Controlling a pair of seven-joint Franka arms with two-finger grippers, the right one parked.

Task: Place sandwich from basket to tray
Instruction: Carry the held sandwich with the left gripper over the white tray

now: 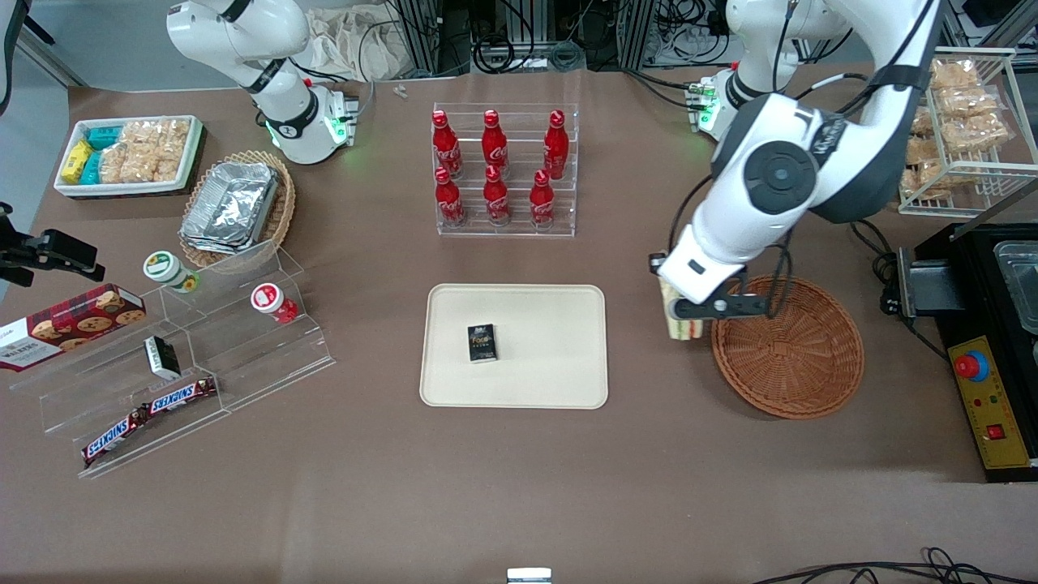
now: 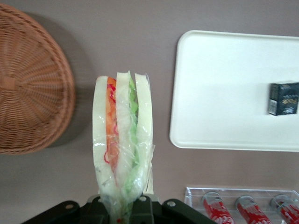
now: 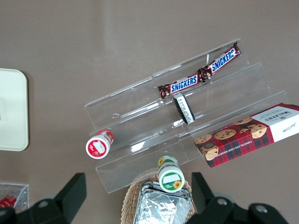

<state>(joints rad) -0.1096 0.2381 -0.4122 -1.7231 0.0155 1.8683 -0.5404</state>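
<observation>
Status: transfer under way, judged roughly half done. The sandwich (image 2: 123,144) is out of the basket (image 1: 791,349) and held clear of the bench, pinched upright at its narrow end by the jaws of the gripper (image 2: 124,207). In the front view it hangs just beside the basket's rim, between the basket and the tray (image 1: 514,345). The basket shows nothing inside. Outstanding: carry to the tray, lower, release.

The tray already carries a small dark box (image 1: 482,342) near its middle; its lettering is not legible. Bare tray surface lies on the side of the box nearer the basket.

Legible markings: two "SNICKERS" bars (image 3: 201,75) on the clear stepped stand; a tartan biscuit box (image 3: 247,134) reading "WALKERS"; red bottles (image 1: 495,168) in Coca-Cola script, in a clear rack farther from the front camera than the tray.
</observation>
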